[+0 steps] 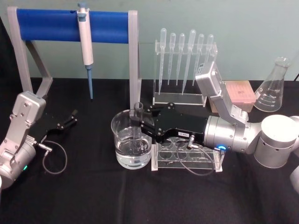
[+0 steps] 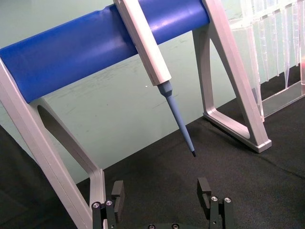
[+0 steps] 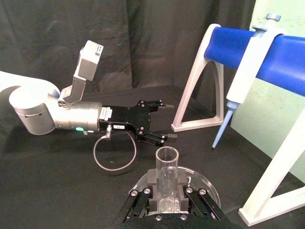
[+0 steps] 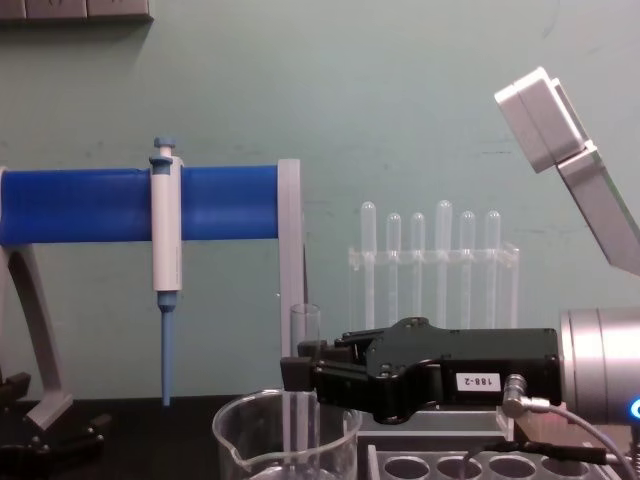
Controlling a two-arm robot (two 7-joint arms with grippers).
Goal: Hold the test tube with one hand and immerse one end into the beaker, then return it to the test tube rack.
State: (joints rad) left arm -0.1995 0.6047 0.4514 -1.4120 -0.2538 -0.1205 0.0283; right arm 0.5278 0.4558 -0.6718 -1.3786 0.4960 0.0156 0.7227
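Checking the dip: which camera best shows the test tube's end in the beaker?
Head view: the test tube stands upright in the beaker, lower end under water, right gripper shut on it. Chest view shows its rim and upper length; right wrist view looks down its mouth.

**Right gripper** [image 1: 138, 125]: black boxy body, white "188-2" label [image 4: 477, 381], silver cylindrical wrist [image 1: 226, 134], blue indicator light [image 1: 222, 149], grey cable [image 4: 585, 428], pale grey camera housing [image 1: 212, 81].

**Left gripper** [image 1: 71, 117]: black fingers [image 2: 117, 193], silver-headed screws [image 2: 213, 198], silver forearm [image 1: 16, 149], green light [image 1: 24, 167], grey cable loop [image 1: 67, 157].
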